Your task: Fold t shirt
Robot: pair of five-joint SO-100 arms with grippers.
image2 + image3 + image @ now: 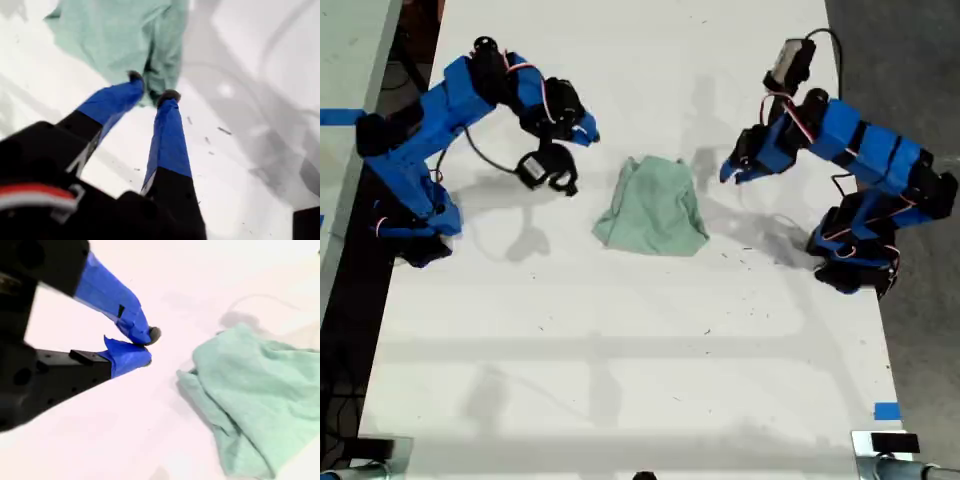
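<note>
Bunched on the white table (620,380), the t shirt (655,208) lies between my first gripper (150,86), slightly parted, and my second gripper (147,347), tips closed.

you won't find any readable text, label, brand, number or sign in these views. the t shirt (654,208) is plain, with no print. the blue tape pieces (887,411) at the table's edges in the exterior view carry no writing, and the arms' blue and black parts show no legible markings.
</note>
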